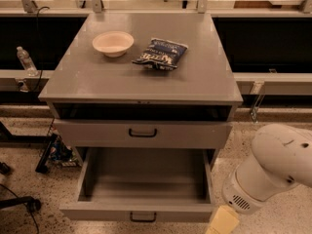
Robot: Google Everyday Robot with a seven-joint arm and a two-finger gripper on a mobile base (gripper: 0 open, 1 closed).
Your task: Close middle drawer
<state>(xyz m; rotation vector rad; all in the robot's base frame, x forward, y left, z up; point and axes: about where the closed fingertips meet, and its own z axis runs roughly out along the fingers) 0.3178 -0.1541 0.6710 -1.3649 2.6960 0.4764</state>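
The middle drawer [141, 211] is the low-fronted grey drawer with a small black centre handle [143, 217]. It stands pulled far out at the bottom of the grey cabinet, and its plain grey tray is empty. My gripper [222, 223] shows as a pale yellow tip at the bottom edge of the camera view. It is just right of the drawer's front right corner, below my white arm [273, 167].
Above the open drawer is a taller-fronted grey drawer [142, 134] with a bigger black handle, pushed in. The cabinet top [146, 82] holds a white bowl [112, 43] and a dark chip bag [160, 53]. A water bottle [24, 58] stands at the left, and cables and a stand lie on the floor at the left.
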